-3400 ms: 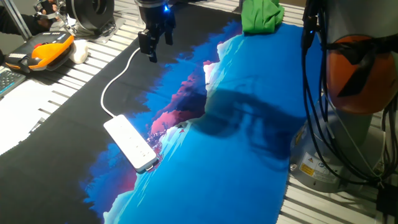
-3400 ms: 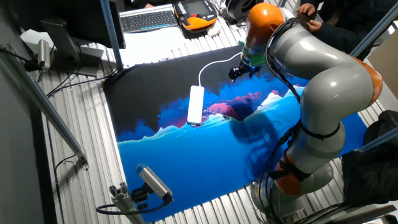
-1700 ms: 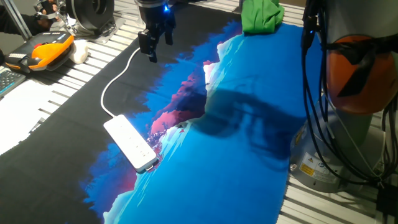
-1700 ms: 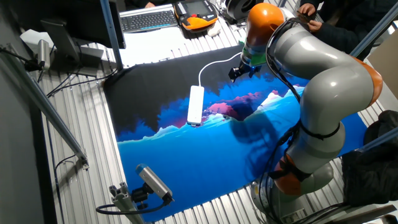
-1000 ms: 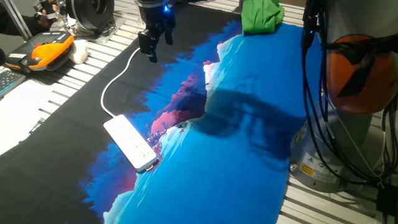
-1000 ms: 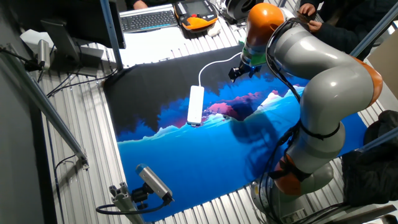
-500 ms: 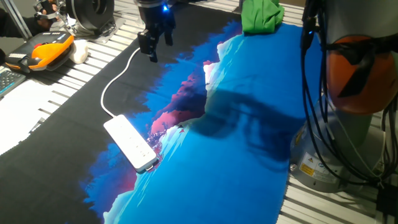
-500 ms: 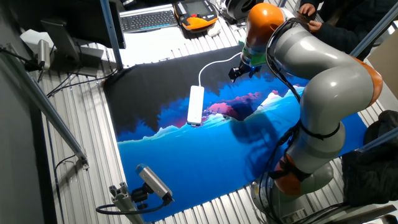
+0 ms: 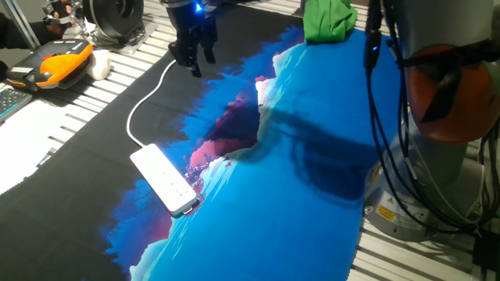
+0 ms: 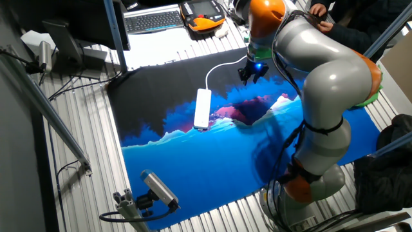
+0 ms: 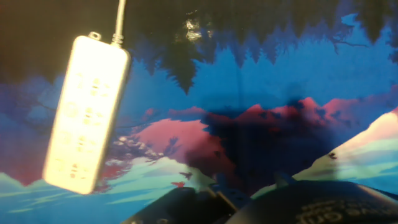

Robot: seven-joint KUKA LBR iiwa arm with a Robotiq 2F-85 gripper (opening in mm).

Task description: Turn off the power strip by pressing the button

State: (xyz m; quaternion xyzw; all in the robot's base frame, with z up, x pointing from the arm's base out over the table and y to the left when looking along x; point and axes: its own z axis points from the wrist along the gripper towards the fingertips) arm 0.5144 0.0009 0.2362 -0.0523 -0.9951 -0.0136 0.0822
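1. Flat, elongated white plastic power strip lying on the counter's printed mat, a dark cloth with a blue, pink and white mountain scene, at about 8 o'clock in one fixed view.
2. Strip's near end resting at the edge of the blue and pink print, far end on the black part; top face up, rows of small dark socket holes visible in the hand view.
3. Thin white cord running from the strip's far end toward 12 o'clock in a loose curve across the black area.
4. Black two-finger claw hanging above the mat near 11 o'clock in that view, well apart from the strip, high above the mat.
5. Claw about half open, its two fingers apart.
6. In the other fixed view, strip near centre, claw toward 2 o'clock of it, touching nothing.
7. Green cloth bundle at 12 o'clock on the mat's far edge.
8. Orange-and-black handheld tool at 10 o'clock, off the mat on the ribbed metal counter.
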